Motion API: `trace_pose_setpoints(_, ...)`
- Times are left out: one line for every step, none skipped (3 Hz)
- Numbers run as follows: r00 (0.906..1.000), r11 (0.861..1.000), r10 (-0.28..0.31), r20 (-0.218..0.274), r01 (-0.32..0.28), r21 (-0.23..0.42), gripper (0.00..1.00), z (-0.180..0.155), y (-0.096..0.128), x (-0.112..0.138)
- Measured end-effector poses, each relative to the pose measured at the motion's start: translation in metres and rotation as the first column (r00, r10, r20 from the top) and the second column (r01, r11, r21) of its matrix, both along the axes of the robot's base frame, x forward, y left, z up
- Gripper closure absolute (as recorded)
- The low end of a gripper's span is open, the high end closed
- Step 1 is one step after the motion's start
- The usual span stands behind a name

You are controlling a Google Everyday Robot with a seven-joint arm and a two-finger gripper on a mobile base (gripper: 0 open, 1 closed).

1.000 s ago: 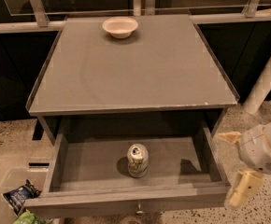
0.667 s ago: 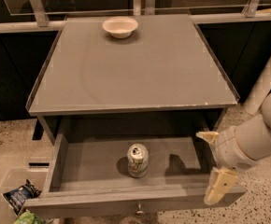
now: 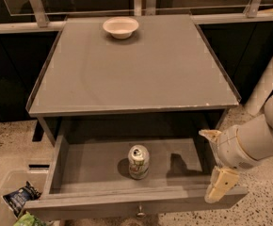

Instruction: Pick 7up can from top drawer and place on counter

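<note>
Has swung the gripper [image 3: 210, 166] in from 3 o'clock over the last second: out past the right side of the top drawer [image 3: 103, 205] then, above that drawer's right wall now, with most of the shift made early and only a small creep since. Keeps the pincer spread wide, one finger [image 3: 211, 134] toward 12 o'clock and the other toward 6 o'clock, with nothing held between them. Has not touched the 7up can [image 3: 138, 163]: same spot as a second ago, upright on the drawer floor, about midway across and a little nearer the front panel, at 9 o'clock from the gripper and still well apart from it. Has left the drawer pulled fully out as before, and the counter [image 3: 141, 79] above it unchanged, with only the white bowl [image 3: 121, 27] at its 12 o'clock edge.

Reads as an approach under way, not yet a grasp; picking and placing both still to do. Probably calls next for carrying on toward 9 o'clock and dropping into the drawer so that the open fingers pass either side of the can. Worth watching: the right wall and front corner of the drawer just under the lower finger, likely to catch it on a low path, and a light upright can, easy to tip with a glancing touch. Looks to offer plenty of bare counter at 12 o'clock from the can for setting it down, short of the bowl
</note>
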State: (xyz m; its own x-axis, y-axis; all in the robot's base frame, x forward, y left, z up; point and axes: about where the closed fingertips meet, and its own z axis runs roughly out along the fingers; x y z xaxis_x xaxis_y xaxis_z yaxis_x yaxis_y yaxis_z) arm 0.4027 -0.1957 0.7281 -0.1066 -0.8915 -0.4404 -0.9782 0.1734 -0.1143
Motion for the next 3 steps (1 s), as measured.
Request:
trace_pose_setpoints(0.9998, 1.0, -0.02, 0.001, 0.02, 0.008, 0.0, -0.014, -0.001, 0.017)
trace_pose_setpoints(0.9992, 1.0, -0.024, 0.031, 0.024, 0.003, 0.0, -0.031, 0.026, 0.031)
trace_pose_setpoints(0.9936, 0.998, -0.051, 0.1, 0.049, 0.026, 0.0, -0.037, 0.062, 0.045)
